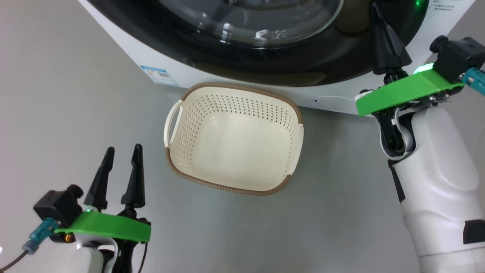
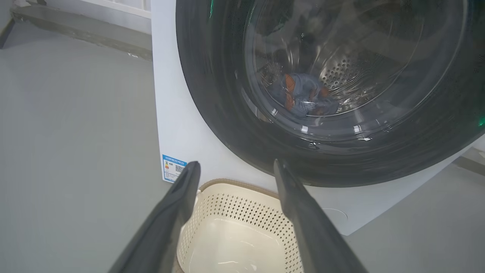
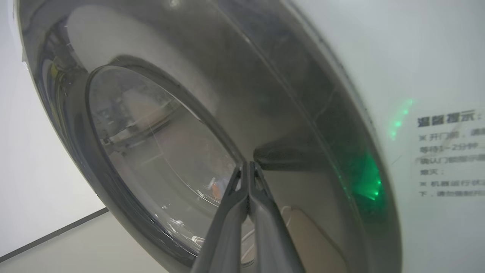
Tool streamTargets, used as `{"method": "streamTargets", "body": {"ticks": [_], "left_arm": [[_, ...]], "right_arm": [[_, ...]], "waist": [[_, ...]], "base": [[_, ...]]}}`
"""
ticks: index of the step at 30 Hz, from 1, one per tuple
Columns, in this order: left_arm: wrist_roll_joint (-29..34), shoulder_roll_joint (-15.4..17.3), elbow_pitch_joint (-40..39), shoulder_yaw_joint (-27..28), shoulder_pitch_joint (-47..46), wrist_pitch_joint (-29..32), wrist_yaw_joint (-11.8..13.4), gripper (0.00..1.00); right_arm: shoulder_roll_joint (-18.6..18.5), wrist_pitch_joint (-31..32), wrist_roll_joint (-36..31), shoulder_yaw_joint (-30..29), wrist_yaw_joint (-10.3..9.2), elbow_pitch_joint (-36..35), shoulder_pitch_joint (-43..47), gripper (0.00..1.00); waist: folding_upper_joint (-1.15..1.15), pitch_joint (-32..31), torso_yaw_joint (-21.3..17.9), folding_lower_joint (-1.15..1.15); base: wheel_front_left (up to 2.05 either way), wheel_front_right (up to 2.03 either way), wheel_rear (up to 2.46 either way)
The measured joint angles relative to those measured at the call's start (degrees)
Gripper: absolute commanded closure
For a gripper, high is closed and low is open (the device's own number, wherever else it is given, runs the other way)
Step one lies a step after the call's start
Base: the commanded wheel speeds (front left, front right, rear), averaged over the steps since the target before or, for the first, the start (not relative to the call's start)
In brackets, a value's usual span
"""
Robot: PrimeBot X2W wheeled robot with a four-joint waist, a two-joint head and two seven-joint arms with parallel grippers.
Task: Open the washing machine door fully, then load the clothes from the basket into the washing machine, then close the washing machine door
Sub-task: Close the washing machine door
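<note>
The washing machine fills the top of the head view. Its glossy black washing machine door lies flat against the white front. Through the porthole in the left wrist view, the clothes, blue fabric with orange patches, lie inside the steel drum. The basket stands empty on the floor in front of the machine. My right gripper is shut on nothing, its tips at the door's black ring beside a dark handle recess. My left gripper hangs open to the basket's left, holding nothing.
Grey floor surrounds the basket on all sides but the machine's. A blue label marks the machine's lower front corner, just left of the basket's far rim. A printed notice sticker sits on the white panel right of the door. A wall base runs behind the machine.
</note>
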Motion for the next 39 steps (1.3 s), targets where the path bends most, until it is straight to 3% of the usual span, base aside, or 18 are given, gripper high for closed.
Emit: {"method": "streamTargets", "body": {"ticks": [2, 4, 6, 7, 15, 39], "left_arm": [[0.01, 0.10, 0.65, 0.02, 0.04, 0.00, 0.00, 0.00], [0.03, 0.25, 1.24, 0.18, 0.08, 0.00, 0.00, 0.00], [0.05, 0.57, 1.97, 0.13, 0.14, 0.00, 0.00, 0.00], [0.05, 0.83, 2.44, 0.11, 0.23, 0.00, 0.00, 0.00], [0.10, 3.56, 6.08, 0.37, 2.11, 0.00, 0.00, 0.00], [0.38, 7.49, 7.99, 2.07, 10.06, 0.00, 0.00, 0.00]], "right_arm": [[-0.08, 0.00, 0.02, 0.81, -0.03, -0.12, 0.94, 1.00], [-0.21, 0.00, 0.24, 2.21, -0.05, -0.16, 2.88, 0.73], [-0.13, 0.00, 0.55, 3.43, -0.05, -0.13, 5.34, 0.40], [-0.13, 0.00, 0.77, 3.79, -0.05, -0.13, 6.53, 0.00], [-0.27, 0.00, 1.25, 6.08, -0.05, -0.07, 15.71, 0.00], [-4.21, 0.01, 1.86, 2.42, -0.05, -0.53, 33.06, 0.00]], "waist": [[0.00, -0.62, -0.25, 0.00], [0.00, -1.30, -0.57, 0.00], [0.00, -2.01, -0.95, 0.00], [0.00, -2.40, -1.18, 0.00], [0.00, -6.29, -4.05, 0.00], [0.00, -15.92, -14.58, 0.00]], "base": [[0.00, 0.00, 0.00], [0.00, 0.00, 0.00], [0.00, 0.00, 0.00], [0.00, 0.00, 0.00], [0.00, 0.00, 0.00], [0.00, 0.00, 0.00]]}}
